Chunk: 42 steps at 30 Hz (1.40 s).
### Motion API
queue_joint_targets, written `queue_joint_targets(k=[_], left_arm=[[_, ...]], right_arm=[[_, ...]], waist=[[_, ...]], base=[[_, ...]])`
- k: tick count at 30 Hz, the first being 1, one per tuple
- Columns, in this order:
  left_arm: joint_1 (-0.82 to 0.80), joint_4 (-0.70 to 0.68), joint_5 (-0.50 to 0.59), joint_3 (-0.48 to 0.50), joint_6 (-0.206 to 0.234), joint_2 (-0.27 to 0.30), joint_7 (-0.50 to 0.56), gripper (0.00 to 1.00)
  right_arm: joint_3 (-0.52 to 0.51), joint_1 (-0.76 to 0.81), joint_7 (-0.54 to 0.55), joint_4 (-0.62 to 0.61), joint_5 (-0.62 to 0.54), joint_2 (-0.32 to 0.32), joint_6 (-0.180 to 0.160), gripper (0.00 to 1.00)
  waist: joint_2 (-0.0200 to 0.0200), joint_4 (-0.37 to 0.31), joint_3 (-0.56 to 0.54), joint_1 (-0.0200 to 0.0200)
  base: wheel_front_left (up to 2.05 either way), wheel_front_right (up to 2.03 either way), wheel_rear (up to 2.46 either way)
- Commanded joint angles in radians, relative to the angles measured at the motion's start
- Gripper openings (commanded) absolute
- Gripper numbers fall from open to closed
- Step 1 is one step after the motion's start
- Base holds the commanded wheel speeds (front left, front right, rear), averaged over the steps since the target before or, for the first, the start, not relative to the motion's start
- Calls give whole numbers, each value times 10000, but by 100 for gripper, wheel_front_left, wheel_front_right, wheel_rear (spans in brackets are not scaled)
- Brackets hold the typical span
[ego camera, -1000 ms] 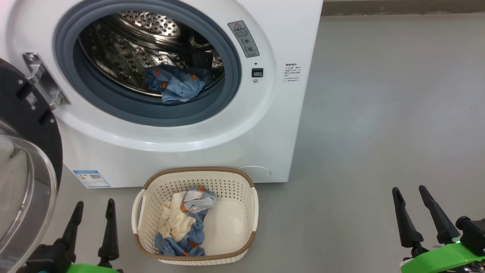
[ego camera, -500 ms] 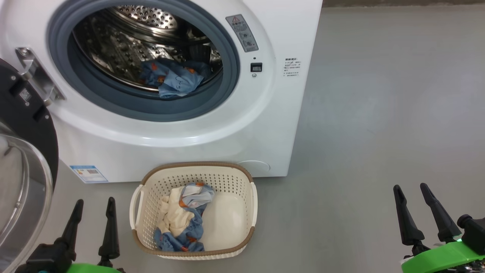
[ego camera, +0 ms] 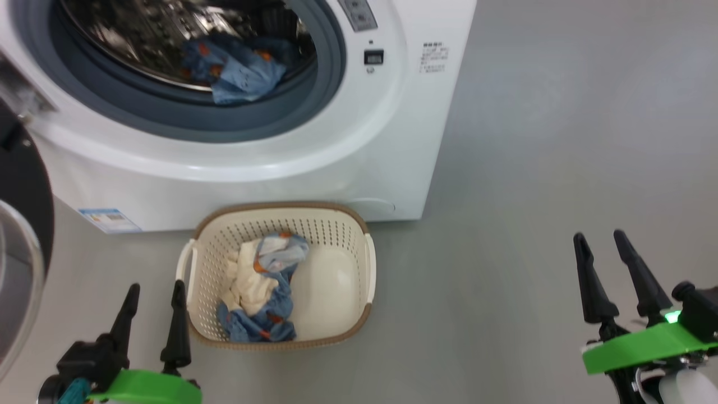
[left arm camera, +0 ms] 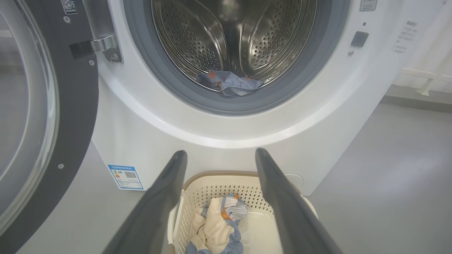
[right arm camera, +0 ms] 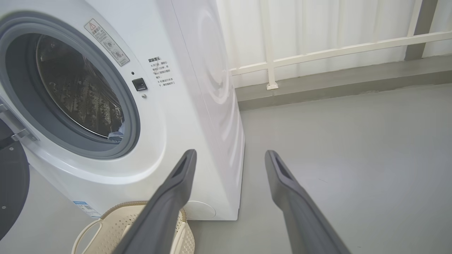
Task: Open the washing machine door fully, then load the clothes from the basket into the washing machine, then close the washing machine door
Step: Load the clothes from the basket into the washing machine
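Grey floor point(ego camera: 533, 168), and the washing machine point(ego camera: 336, 168) stands with its door point(ego camera: 25, 213) swung wide to the left. One garment point(ego camera: 241, 70) lies in the drum point(left arm camera: 240, 35), and more clothes point(ego camera: 255, 283) sit in the basket point(ego camera: 342, 224) right in front. There's the left gripper point(ego camera: 157, 285) just beside the basket and the right gripper point(ego camera: 598, 234) well apart, both spread and empty.

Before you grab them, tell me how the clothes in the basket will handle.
The clothes lie crumpled in soft folds, so probably floppy. The thin fabric looks light. Blue and cream parts tangle, so one pinch may lift all.
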Motion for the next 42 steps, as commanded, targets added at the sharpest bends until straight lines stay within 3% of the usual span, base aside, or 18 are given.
queue_joint_targets(k=[1, 17, 30, 42], left_arm=[[-499, 22, -116, 215, 6, 175, -24, 100], [-3202, 2770, -625, -683, 6, 704, -24, 100], [-6246, 6525, -1394, -2183, 6, 1438, -22, 100], [-8441, 8599, -2095, -3345, 6, 2017, 1315, 100]], right_arm=[[148, -414, -80, -288, -7, -110, 56, 100], [378, -1975, -80, -517, -136, 159, 56, 100], [745, -3047, -80, -765, -223, 413, 56, 100], [834, -3386, -80, -878, -273, 556, 56, 100]], waist=[[-1, -149, 767, 0], [-1, -577, 3504, 0], [-1, -1110, 5374, 0], [-1, -1515, 6344, 0]], base=[[0, 0, 0], [0, 0, 0], [0, 0, 0], [0, 0, 0]])
